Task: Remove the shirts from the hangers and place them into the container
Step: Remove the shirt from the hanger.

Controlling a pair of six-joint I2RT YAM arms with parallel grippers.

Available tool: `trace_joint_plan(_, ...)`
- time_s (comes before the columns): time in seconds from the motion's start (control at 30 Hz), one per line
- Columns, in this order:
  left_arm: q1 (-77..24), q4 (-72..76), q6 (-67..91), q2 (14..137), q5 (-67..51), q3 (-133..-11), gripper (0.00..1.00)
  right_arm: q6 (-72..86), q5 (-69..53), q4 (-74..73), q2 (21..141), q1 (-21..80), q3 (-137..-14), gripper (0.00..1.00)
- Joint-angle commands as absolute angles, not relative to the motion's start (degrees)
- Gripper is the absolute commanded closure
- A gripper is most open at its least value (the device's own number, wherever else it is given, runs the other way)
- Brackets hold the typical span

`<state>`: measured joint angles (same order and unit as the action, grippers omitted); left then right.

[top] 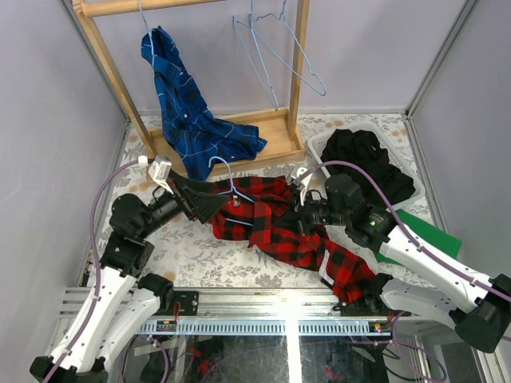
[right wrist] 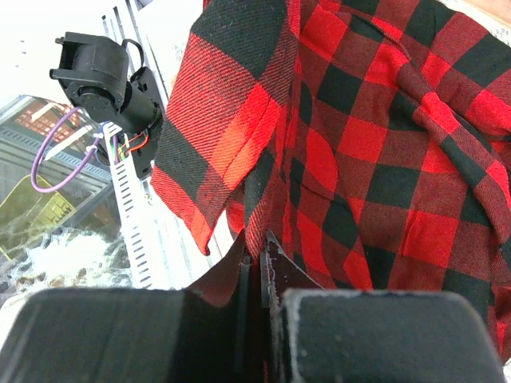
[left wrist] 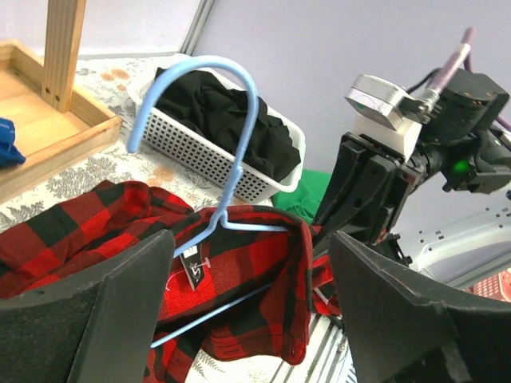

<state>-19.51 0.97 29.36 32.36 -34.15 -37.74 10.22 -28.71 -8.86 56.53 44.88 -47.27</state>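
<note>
White link shells (top: 431, 263) and black joint housings (top: 132, 215) are covering the left arm (top: 110, 303) and right arm (top: 399, 243). A purple cable (top: 97, 207) is running along each. Black fingers (left wrist: 88, 319) are tipping the left gripper (left wrist: 251, 239); at 3 o'clock in its wrist view, a green indicator (left wrist: 461, 167) is glowing.

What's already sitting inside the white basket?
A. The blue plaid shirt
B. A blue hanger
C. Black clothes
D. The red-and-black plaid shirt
C: the white basket holds a heap of black shirts, while the blue plaid shirt and the red-and-black plaid shirt are both outside it.
</note>
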Motion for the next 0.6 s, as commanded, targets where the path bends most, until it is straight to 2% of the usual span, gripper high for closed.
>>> trace_joint_plan(0.0,-19.8,8.0,34.4,34.3,-31.2,-36.5,0.26,11.2,-30.9,-4.5,56.4,44.8,-49.6,1.0)
trace_joint_plan(0.2,-19.8,12.7,39.7,36.5,-28.8,-34.5,0.29,11.6,-30.7,-4.7,56.3,44.8,-49.1,1.0)
trace_joint_plan(0.57,-20.2,19.4,43.0,37.4,-28.7,-32.7,0.45,11.7,-32.0,-5.5,56.1,44.8,-49.0,1.0)
